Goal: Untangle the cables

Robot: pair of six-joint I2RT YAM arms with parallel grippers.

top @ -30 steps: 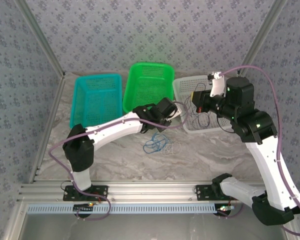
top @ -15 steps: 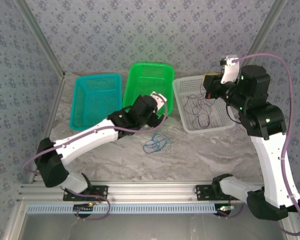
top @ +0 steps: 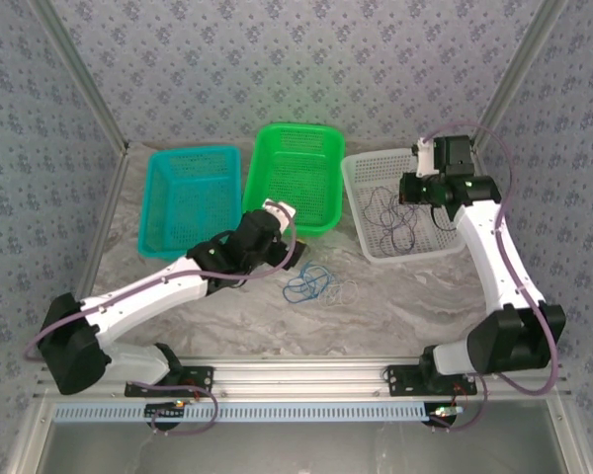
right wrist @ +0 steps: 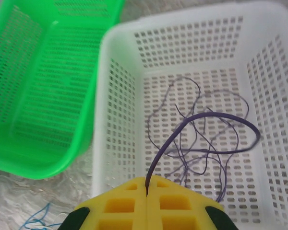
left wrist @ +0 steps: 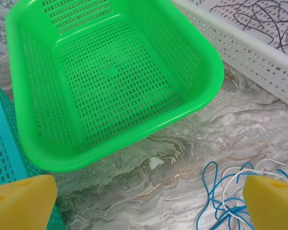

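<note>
The marbled desk (top: 395, 306) takes up most of the floor of the cell. The left arm (top: 148, 291) stretches low across it from the near left corner toward the middle. The right arm (top: 489, 257) rises from the near right and bends back over the far right.

Three perforated baskets stand in a row along the far side. The teal basket (top: 193, 150) is on the left, the green basket (top: 298, 127) is in the middle, and the white basket (top: 358, 209) is on the right. The teal and green ones have nothing in them.

The left fingers (left wrist: 269, 201) are spread wide apart with nothing between them, and they sit just near of the green basket's near edge. The right fingers (right wrist: 120, 206) are pressed together above the white basket. They pinch one end of the dark purple cable (right wrist: 206, 115), which arches up out of the basket in a loop. The rest of it lies in loose tangled curls on the basket floor.

The blue cable (top: 306, 284) lies in a small knot of loops on the bare desk, near of the green basket and just right of the left fingers. The pale cable (top: 344, 293) is threaded through it and trails off to the right. From the left wrist the two look crossed over each other, though I cannot tell how tightly.
</note>
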